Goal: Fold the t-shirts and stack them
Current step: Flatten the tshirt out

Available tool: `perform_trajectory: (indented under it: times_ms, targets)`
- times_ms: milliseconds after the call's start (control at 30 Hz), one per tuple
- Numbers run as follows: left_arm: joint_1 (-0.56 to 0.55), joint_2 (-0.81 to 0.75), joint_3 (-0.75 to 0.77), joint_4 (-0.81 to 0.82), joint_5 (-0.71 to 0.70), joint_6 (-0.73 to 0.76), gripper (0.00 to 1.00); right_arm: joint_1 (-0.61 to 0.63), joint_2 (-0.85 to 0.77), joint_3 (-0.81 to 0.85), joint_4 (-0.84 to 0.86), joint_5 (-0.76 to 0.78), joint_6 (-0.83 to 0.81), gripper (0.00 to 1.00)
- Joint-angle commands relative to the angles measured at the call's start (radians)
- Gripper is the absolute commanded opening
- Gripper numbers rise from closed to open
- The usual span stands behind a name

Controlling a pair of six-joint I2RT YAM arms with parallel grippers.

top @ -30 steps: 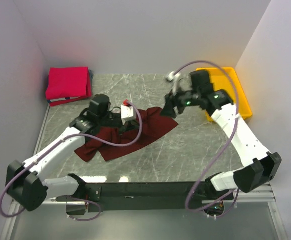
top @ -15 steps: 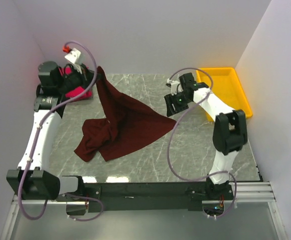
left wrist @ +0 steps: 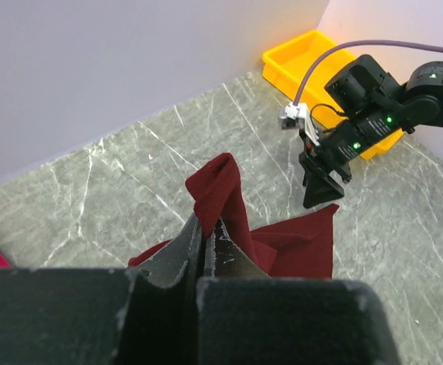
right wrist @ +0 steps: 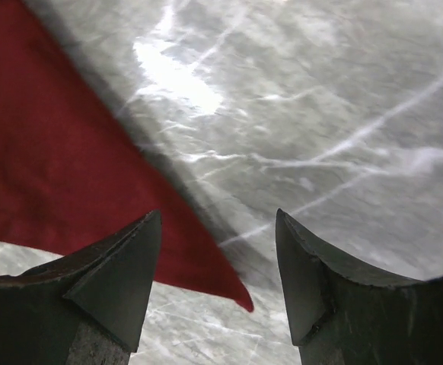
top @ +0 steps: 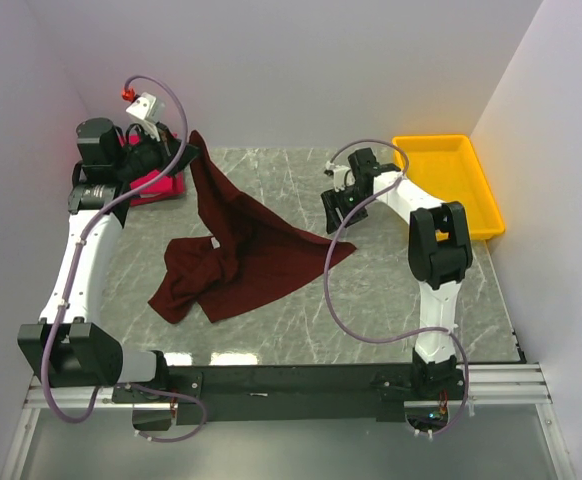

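My left hand (left wrist: pixel 204 226) is clamped on a lifted edge of the maroon t-shirt (top: pixel 256 250). My right hand (right wrist: pixel 218 217) hangs spread wide over that shirt's pointed corner.

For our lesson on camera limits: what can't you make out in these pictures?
- Red shirt: in the top view the left arm covers most of it; folded or not is unclear.
- Maroon shirt: which part the left gripper pinches is unclear; the cloth is bunched in the left wrist view.
- Right wrist view: only one shirt corner shows; the frame edge cuts off the rest.
- Tray: in the left wrist view the right arm hides part.
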Motion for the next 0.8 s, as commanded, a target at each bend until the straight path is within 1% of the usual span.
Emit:
perform_trajectory:
  times_ms: [0,167,300,433,500,633,767]
  targets:
    - [0.009,0.007,0.059,0.028,-0.002,-0.008,0.01,-0.005,-0.038,-0.046,-0.008,-0.079,-0.059,0.68]
    - [0.024,0.041,0.106,0.011,-0.017,0.023,0.01,-0.042,-0.121,-0.113,0.0,-0.073,-0.105,0.68]
    - [0.035,0.071,0.148,-0.007,-0.017,0.041,0.01,-0.117,-0.137,-0.112,-0.056,-0.136,-0.163,0.65]
    - [0.038,0.097,0.177,-0.013,-0.025,0.057,0.01,-0.157,-0.145,-0.113,-0.11,-0.211,-0.22,0.63]
    - [0.038,0.111,0.185,-0.012,-0.025,0.057,0.01,-0.161,-0.147,-0.117,-0.13,-0.253,-0.238,0.63]
    - [0.038,0.125,0.188,-0.015,-0.025,0.063,0.01,-0.148,-0.125,-0.109,-0.132,-0.268,-0.237,0.63]
    - [0.041,0.139,0.192,-0.038,-0.039,0.086,0.01,-0.138,-0.114,-0.104,-0.162,-0.296,-0.27,0.62]
